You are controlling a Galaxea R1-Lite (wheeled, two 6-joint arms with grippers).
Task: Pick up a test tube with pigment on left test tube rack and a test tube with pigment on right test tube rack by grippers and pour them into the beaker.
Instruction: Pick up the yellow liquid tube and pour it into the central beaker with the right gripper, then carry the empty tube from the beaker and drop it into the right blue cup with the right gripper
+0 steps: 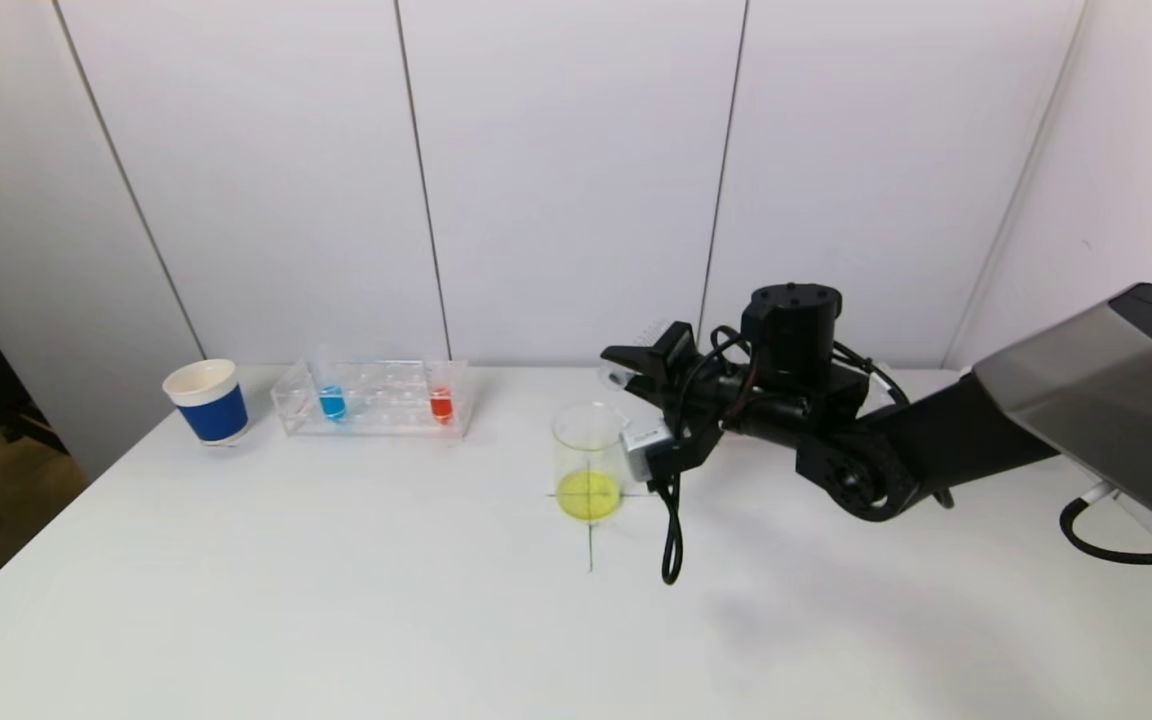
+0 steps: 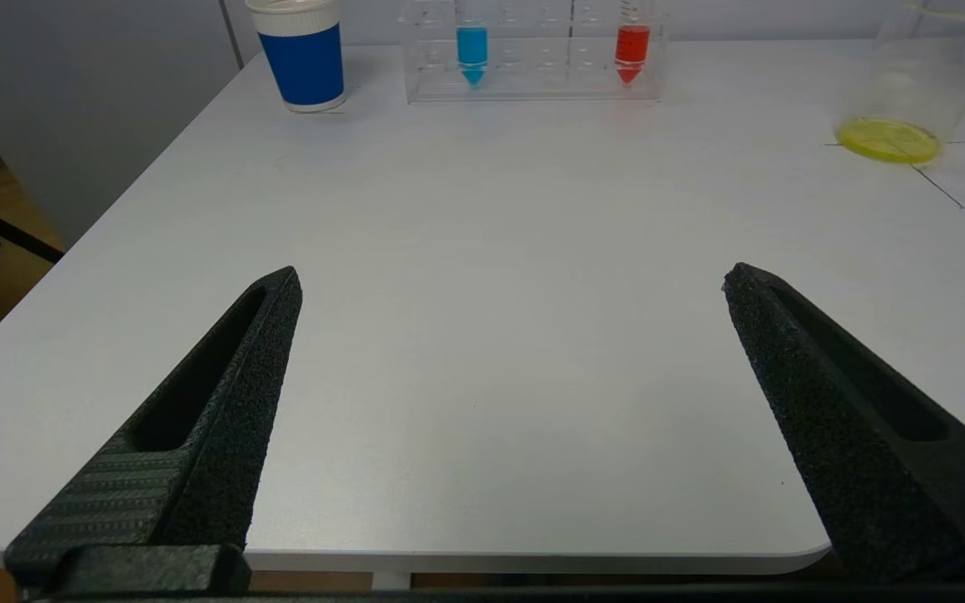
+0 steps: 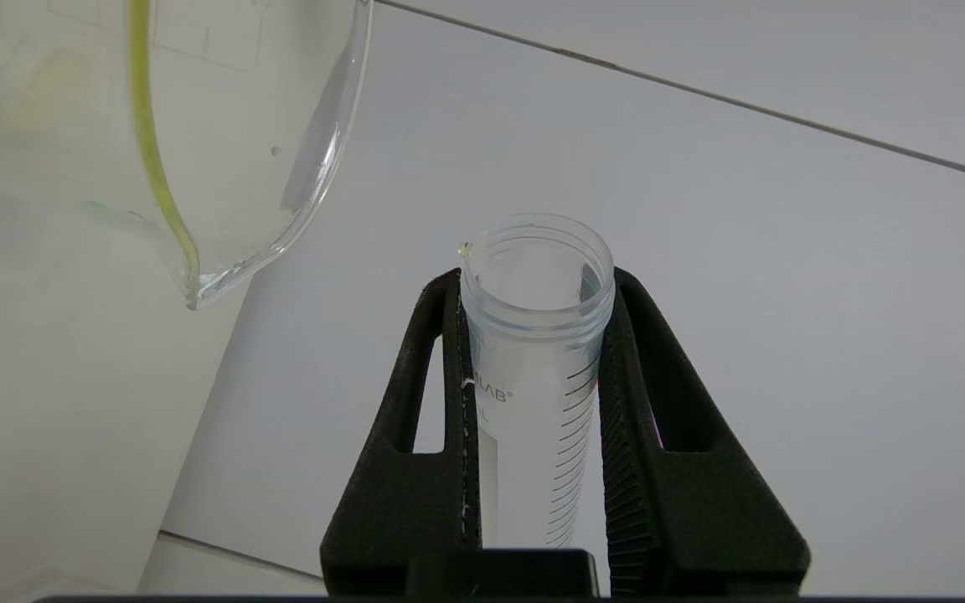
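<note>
A glass beaker [image 1: 589, 465] with yellow liquid at its bottom stands mid-table on a cross mark. My right gripper [image 1: 639, 366] hovers just above and to the right of its rim, shut on a clear, empty-looking test tube [image 3: 533, 352] lying tilted, with its open mouth towards the beaker's spout [image 3: 198, 276]. A clear rack [image 1: 376, 400] at the back left holds a blue tube [image 1: 332, 402] and a red tube [image 1: 441, 403]. My left gripper [image 2: 512, 276] is open and empty, well above the table's front left part, and is out of the head view.
A blue paper cup [image 1: 207, 401] stands left of the rack. A black cable [image 1: 672, 540] hangs from the right wrist next to the beaker. The right arm [image 1: 866, 450] hides the table's back right, and no second rack shows. The white table [image 1: 336, 580] stretches forward.
</note>
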